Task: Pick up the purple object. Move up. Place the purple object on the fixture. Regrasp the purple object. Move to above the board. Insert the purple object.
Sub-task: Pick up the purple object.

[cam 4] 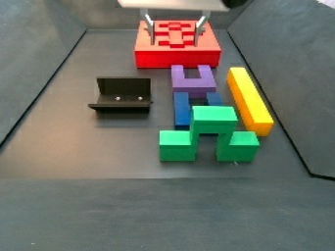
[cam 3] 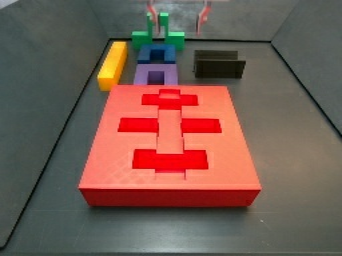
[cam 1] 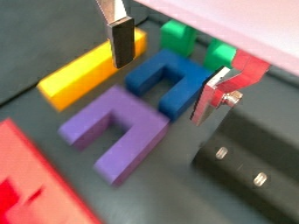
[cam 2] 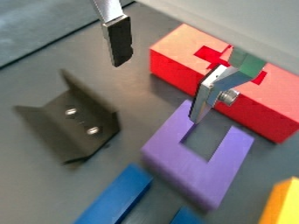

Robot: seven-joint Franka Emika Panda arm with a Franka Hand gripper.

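Below the gripper (cam 2: 160, 72), fingers (cam 2: 118, 42) spread w/ nothing between, the purple object (cam 2: 197, 164) lies flat on the tabletop (cam 2: 47, 66), prongs pointing at the board (cam 2: 187, 61); straight descent needed.

Gripper (cam 3: 175, 17) cut off by frame edge at 12 o'clock in both side views; green block (cam 1: 177, 36) partly hidden behind blue block (cam 1: 163, 77)

A robot test cell in a lab — dark walled tray floor (cam 4: 78, 118), bolted fixture (cam 4: 119, 96), gripper (cam 2: 163, 70) hanging open above coloured blocks.
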